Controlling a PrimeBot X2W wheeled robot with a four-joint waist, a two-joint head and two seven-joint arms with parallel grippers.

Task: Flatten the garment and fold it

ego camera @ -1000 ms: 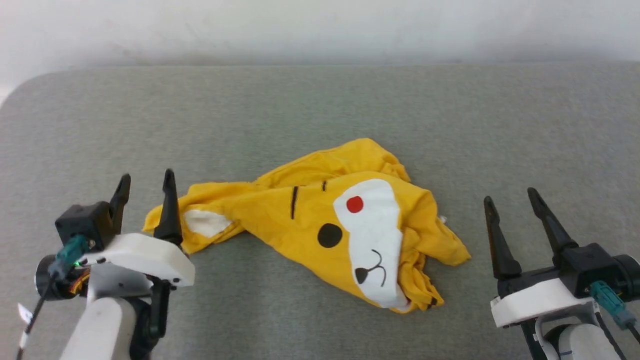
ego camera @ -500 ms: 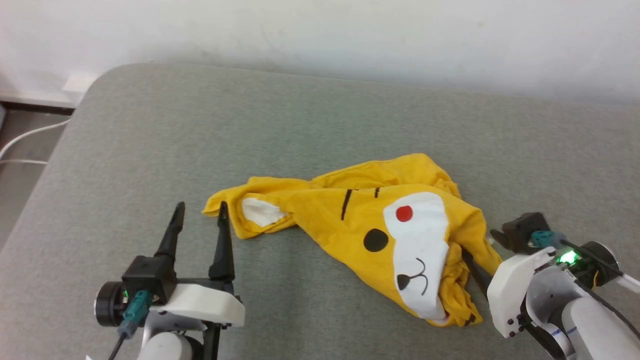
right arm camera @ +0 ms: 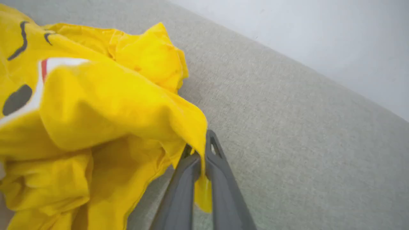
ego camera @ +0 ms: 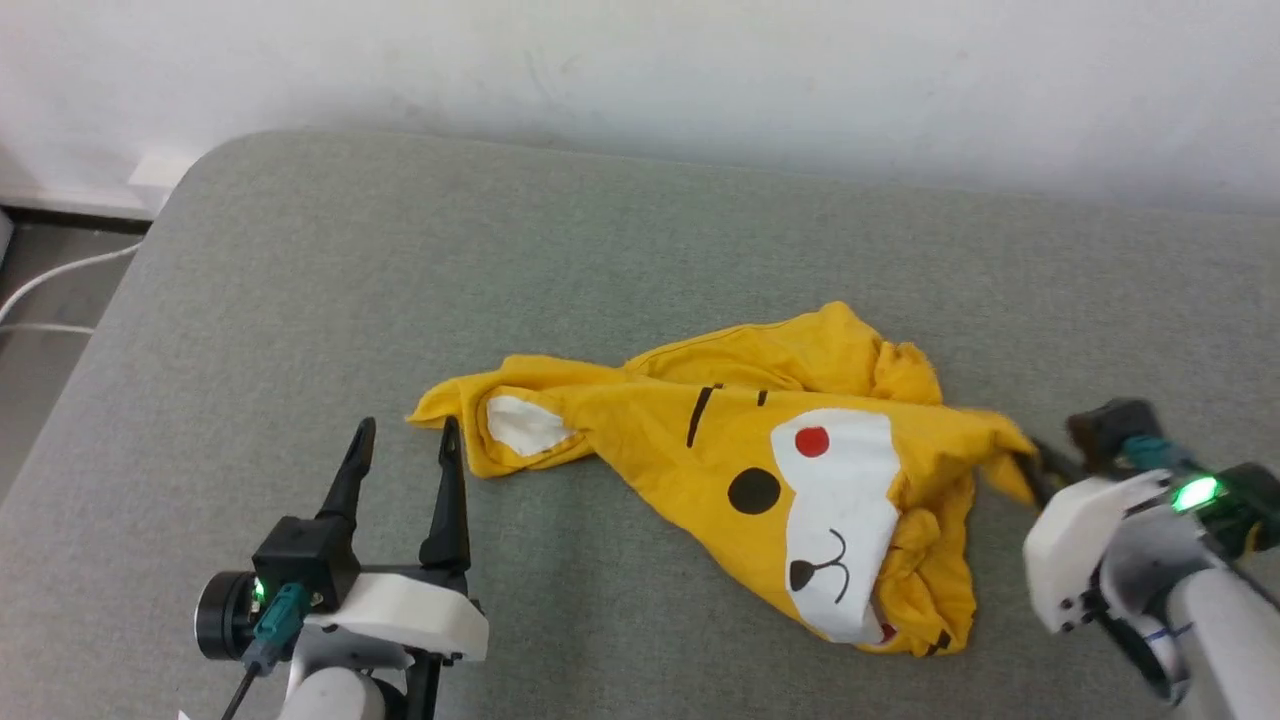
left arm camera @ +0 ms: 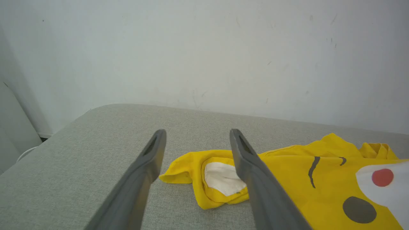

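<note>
Our right gripper (right arm camera: 199, 143) is clamped on the right edge of the crumpled bright yellow cotton T-shirt (ego camera: 720, 470), while our left gripper (ego camera: 408, 428) stands wide open near its other end.

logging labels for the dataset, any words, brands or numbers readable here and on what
No readable text anywhere.
The yellow T-shirt carries only a cartoon face print, no letters or numbers.
Small blue marks on the right forearm are too blurred to read.

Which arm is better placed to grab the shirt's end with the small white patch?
Left. The left claw is open, close beside that end of the shirt; the right claw is shut on the opposite edge.
</note>
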